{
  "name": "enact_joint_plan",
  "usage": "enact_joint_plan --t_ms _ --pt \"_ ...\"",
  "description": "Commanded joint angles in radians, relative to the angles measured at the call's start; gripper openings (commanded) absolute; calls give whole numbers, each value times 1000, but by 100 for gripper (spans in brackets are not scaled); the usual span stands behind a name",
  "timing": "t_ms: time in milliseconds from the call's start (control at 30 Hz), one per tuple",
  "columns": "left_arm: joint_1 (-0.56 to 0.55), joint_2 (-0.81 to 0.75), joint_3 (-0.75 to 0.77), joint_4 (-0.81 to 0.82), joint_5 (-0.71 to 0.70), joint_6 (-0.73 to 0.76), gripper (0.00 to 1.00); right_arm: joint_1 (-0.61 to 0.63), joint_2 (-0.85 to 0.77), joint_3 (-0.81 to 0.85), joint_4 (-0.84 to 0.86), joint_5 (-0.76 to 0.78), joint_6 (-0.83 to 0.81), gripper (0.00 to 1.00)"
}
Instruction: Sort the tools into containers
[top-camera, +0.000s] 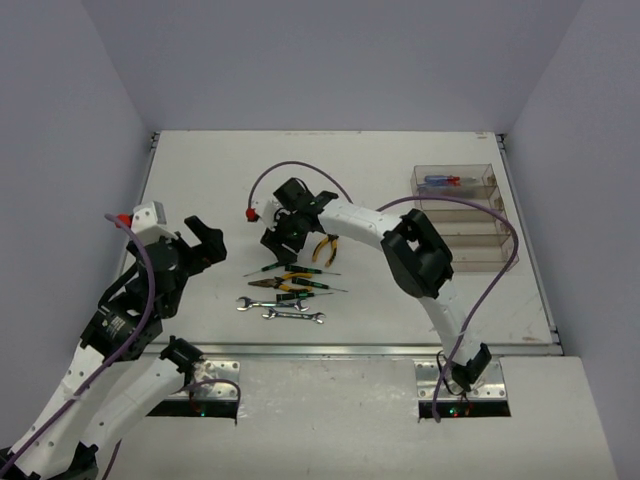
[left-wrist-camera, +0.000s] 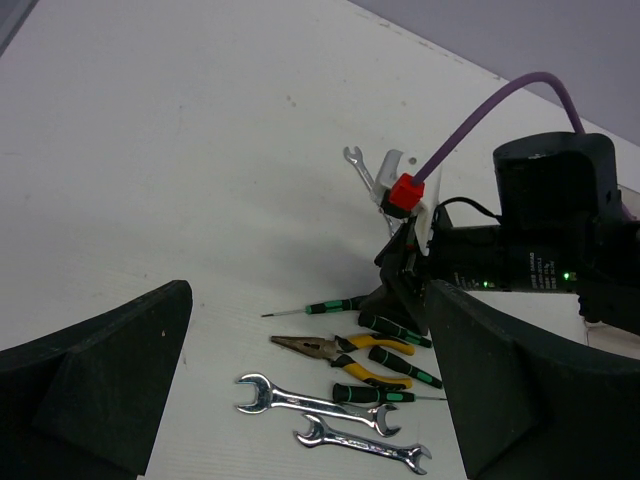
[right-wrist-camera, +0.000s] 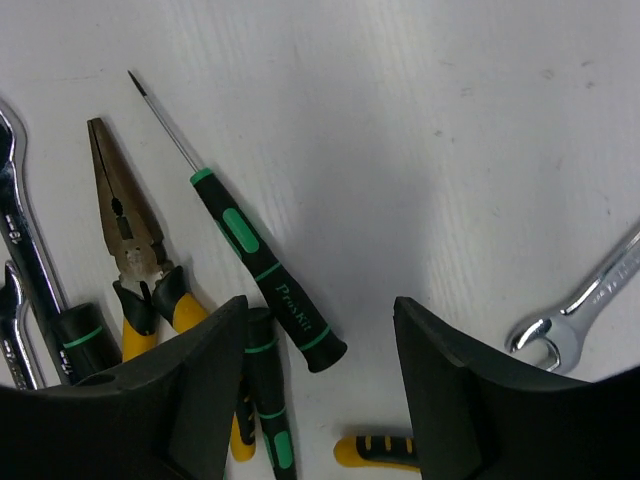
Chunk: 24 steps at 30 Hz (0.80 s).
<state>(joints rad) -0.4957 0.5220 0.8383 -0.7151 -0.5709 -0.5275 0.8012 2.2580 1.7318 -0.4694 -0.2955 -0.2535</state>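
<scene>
I see the right gripper (top-camera: 284, 236) stretched out to centre frame, wrist bent down, jaws partly spread beside a green-handled screwdriver (right-wrist-camera: 266, 277), gripping nothing. The left gripper (top-camera: 201, 246) hovers wide apart at centre-left. The tools (top-camera: 285, 288) lie just below centre, and the containers (top-camera: 470, 238) sit at upper right.

right arm (top-camera: 357, 219) — white shell, black joints | cable (left-wrist-camera: 470, 122) purple | connector (left-wrist-camera: 402, 190) red | LED (left-wrist-camera: 567, 275) green

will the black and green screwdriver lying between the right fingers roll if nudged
Probably yes: the screwdriver has a slim round handle lying flat on the smooth table. It looks stiff and light, with a thin metal shaft. Its green bands may help the fingers grip, though it could pivot if held near the end.
</scene>
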Motion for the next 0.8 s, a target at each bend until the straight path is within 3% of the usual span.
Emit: enact_joint_plan --t_ms 0,67,333,667,767 --pt "11 -3 6 39 -18 3 100 20 40 94 -98 -77 -151 57" --pt "11 -3 4 42 -12 7 100 23 75 122 -120 -72 -164 51" --pt "15 11 4 48 5 15 100 30 100 96 -89 -47 -184 43" --pt "17 11 2 48 7 18 100 32 108 78 49 22 -161 3" --pt "17 8 2 48 6 18 100 31 53 55 103 -1 -120 0"
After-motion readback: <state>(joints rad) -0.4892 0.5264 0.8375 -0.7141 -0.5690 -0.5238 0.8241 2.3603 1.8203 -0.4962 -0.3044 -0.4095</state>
